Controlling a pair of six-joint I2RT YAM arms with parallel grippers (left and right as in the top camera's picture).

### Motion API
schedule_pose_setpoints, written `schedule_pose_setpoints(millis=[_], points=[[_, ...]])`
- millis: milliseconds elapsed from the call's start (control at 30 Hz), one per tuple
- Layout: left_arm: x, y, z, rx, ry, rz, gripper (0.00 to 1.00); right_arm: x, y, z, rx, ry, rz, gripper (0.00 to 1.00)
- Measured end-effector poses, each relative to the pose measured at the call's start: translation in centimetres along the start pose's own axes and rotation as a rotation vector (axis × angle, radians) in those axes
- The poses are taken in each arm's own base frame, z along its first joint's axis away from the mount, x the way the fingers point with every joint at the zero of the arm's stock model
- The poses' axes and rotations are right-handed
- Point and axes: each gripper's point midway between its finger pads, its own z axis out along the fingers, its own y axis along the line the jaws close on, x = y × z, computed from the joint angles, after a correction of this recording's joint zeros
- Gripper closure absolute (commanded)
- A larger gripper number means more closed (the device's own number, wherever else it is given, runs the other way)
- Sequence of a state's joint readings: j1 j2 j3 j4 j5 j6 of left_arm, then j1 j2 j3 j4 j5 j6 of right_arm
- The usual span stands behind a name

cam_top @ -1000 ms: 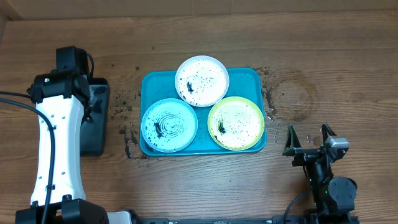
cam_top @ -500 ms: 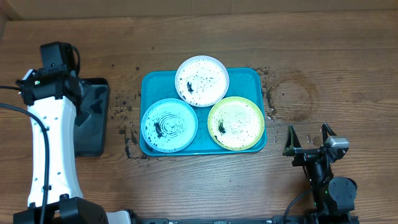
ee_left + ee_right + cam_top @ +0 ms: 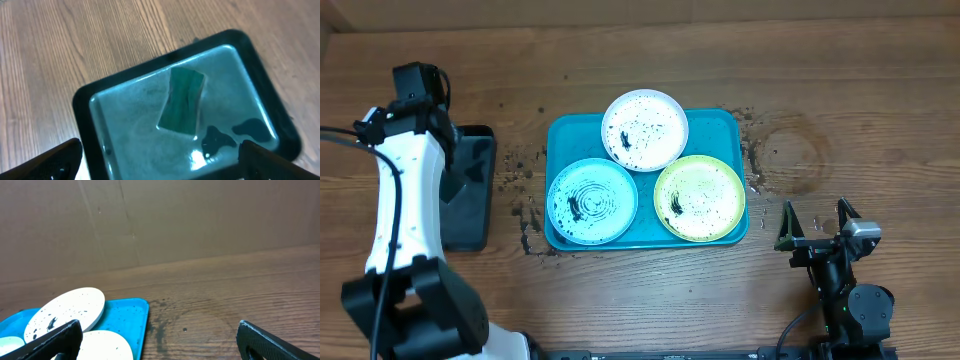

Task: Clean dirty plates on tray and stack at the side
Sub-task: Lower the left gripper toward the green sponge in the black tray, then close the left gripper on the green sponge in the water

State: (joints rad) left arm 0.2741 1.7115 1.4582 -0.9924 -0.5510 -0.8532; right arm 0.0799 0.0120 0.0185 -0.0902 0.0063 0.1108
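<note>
Three dirty plates lie on the teal-blue tray (image 3: 718, 127): white-rimmed (image 3: 645, 130) at the back, light teal (image 3: 592, 201) at front left, lime green (image 3: 699, 197) at front right. All are speckled with dark dirt. My left gripper (image 3: 458, 172) hovers over the small black-rimmed grey tray (image 3: 470, 215) left of them; in the left wrist view it (image 3: 160, 161) is open and empty above a green sponge (image 3: 182, 102). My right gripper (image 3: 817, 226) is open and empty at the front right, apart from the tray. The right wrist view (image 3: 160, 342) shows the white plate (image 3: 65, 312) and the tray's corner (image 3: 132, 312).
Dark wet spots are scattered on the wood left (image 3: 525, 170) and right (image 3: 752, 150) of the teal tray. The black-rimmed tray (image 3: 85, 95) holds water patches. A brown cardboard wall (image 3: 160, 220) stands behind the table.
My left arm has swung back and left over the black-rimmed tray and is still moving. The plates, tray and right arm have not moved.
</note>
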Motion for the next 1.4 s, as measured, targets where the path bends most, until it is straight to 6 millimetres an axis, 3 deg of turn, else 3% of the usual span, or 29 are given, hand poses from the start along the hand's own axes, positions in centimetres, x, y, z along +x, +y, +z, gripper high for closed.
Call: schedule_pose_setpoints(millis=[267, 567, 1167, 1233, 1300, 1400], points=[[0.6, -0.5, 4.5, 0.022, 0.109, 0.082, 0.00, 0.0, 0.0, 0.0, 0.001, 0.000, 0.000, 0.00], [0.4, -0.2, 6.5, 0.120, 0.222, 0.011, 0.00, 0.0, 0.0, 0.0, 0.000, 0.000, 0.000, 0.00], [2.8, -2.9, 10.9, 0.162, 0.299, 0.016, 0.00, 0.0, 0.0, 0.0, 0.000, 0.000, 0.000, 0.00], [3.1, -3.2, 11.6, 0.161, 0.305, 0.018, 0.03, 0.0, 0.0, 0.0, 0.000, 0.000, 0.000, 0.00], [3.4, -3.3, 12.1, 0.156, 0.311, 0.021, 0.13, 0.0, 0.0, 0.0, 0.000, 0.000, 0.000, 0.00], [3.8, -3.4, 12.7, 0.151, 0.319, 0.028, 0.14, 0.0, 0.0, 0.0, 0.000, 0.000, 0.000, 0.00]])
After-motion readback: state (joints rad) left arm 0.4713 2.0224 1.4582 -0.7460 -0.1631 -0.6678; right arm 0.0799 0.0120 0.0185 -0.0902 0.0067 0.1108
